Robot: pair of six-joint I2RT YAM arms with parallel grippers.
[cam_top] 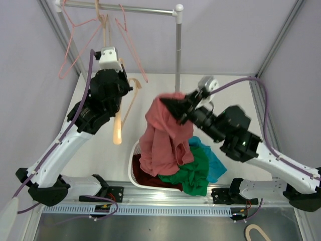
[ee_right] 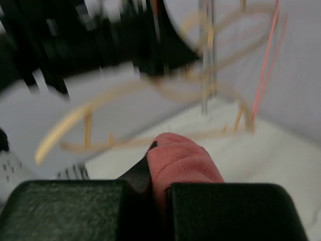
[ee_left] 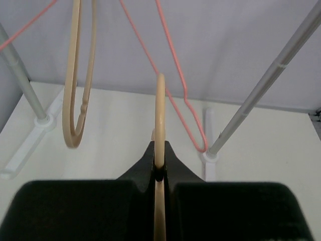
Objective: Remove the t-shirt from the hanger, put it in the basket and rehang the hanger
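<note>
Right pincer (cam_top: 172,106) holds the pink shirt (cam_top: 163,140) up, dangling into the basket (cam_top: 132,163). Left pincer (ee_left: 159,150) is clamped on a hanger (ee_left: 160,108).

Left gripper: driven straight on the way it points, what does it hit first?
Probably the pink wire hanger, which crosses just beyond the wooden hanger that the left gripper holds; depth is unclear.

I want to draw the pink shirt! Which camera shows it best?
The top external view: the whole pink t-shirt hangs from the right gripper above the basket. The right wrist view shows only a pinched fold. The left wrist view shows none of it.
</note>
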